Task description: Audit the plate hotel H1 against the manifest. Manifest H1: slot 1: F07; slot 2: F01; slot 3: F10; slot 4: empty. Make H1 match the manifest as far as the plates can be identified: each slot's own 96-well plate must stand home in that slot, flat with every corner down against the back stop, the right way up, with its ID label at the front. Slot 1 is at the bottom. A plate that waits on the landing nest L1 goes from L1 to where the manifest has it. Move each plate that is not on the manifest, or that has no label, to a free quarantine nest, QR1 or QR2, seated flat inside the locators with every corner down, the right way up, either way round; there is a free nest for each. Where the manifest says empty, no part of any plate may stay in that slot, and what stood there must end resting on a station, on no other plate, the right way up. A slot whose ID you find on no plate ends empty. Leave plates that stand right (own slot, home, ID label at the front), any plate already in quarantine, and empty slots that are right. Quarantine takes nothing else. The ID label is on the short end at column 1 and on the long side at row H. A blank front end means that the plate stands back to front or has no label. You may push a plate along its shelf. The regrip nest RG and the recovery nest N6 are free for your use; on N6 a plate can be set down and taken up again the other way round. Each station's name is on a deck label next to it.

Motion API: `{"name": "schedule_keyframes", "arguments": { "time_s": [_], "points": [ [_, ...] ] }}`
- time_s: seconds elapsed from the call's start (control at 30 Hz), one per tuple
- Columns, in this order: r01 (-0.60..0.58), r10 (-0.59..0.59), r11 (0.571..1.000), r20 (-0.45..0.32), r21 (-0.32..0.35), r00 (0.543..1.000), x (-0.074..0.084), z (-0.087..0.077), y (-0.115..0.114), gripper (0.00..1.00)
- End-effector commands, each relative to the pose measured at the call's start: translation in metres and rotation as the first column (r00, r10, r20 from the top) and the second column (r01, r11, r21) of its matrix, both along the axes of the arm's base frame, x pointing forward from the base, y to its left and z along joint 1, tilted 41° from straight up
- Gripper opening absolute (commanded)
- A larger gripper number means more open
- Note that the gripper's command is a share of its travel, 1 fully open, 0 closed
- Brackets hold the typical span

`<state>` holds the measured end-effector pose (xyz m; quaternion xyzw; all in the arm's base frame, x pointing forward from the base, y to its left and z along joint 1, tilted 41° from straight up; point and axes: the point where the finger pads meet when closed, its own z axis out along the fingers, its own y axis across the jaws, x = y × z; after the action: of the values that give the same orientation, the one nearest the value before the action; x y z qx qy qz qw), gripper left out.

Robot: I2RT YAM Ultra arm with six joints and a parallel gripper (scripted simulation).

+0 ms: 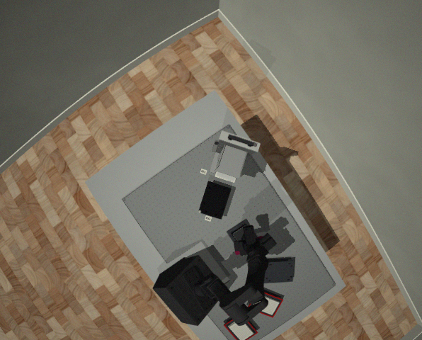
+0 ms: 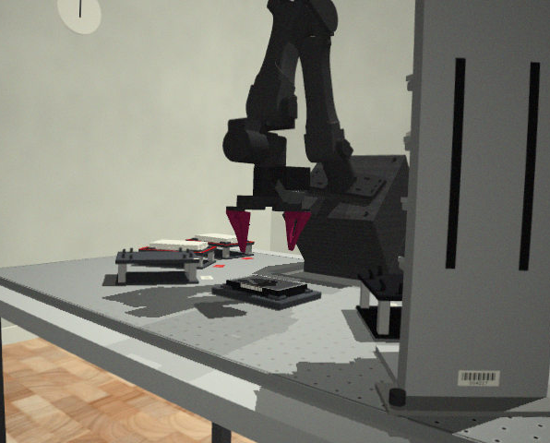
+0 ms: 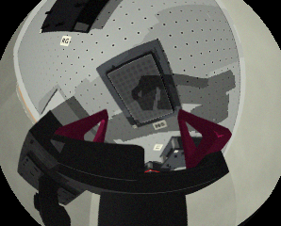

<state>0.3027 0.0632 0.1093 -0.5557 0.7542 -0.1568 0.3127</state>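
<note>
My gripper [image 1: 241,239] [image 2: 266,233] [image 3: 142,113] is open and empty, its red fingers pointing down. It hangs above a low dark nest [image 1: 234,229] [image 2: 266,288] [image 3: 142,85] in the middle of the deck. The plate hotel H1 [image 1: 234,154] [image 2: 480,214] is a grey tower at the deck's far end; the exterior view shows only its closed back, so its slots are hidden. From above, a pale strip [image 1: 226,177] shows at its front. Two white plates [image 1: 272,306] [image 1: 240,330] [image 2: 177,245] [image 2: 215,236] lie on red-rimmed nests near the arm's base.
A raised black nest [image 1: 216,199] [image 3: 84,0] stands right in front of the hotel. Another raised dark nest [image 1: 281,268] [image 2: 156,258] stands beside the arm. A big black box [image 1: 185,289] [image 2: 361,229] stands at the arm's base.
</note>
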Motion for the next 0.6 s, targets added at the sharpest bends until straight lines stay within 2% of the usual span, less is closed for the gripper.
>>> {"name": "schedule_keyframes", "arguments": {
  "time_s": [0.0,0.07,0.4,0.57],
  "points": [
    [-0.103,0.106,0.991,0.020,-0.089,0.994,0.0008,0.0032,0.0003,1.00],
    [-0.103,0.106,0.991,0.020,-0.089,0.994,0.0008,0.0032,0.0003,1.00],
    [-0.290,0.304,0.920,0.014,-0.262,0.953,0.0007,0.0031,0.0003,1.00],
    [-0.293,0.308,0.918,0.013,-0.265,0.951,0.0033,0.0001,0.0008,1.00]
  ]
}}
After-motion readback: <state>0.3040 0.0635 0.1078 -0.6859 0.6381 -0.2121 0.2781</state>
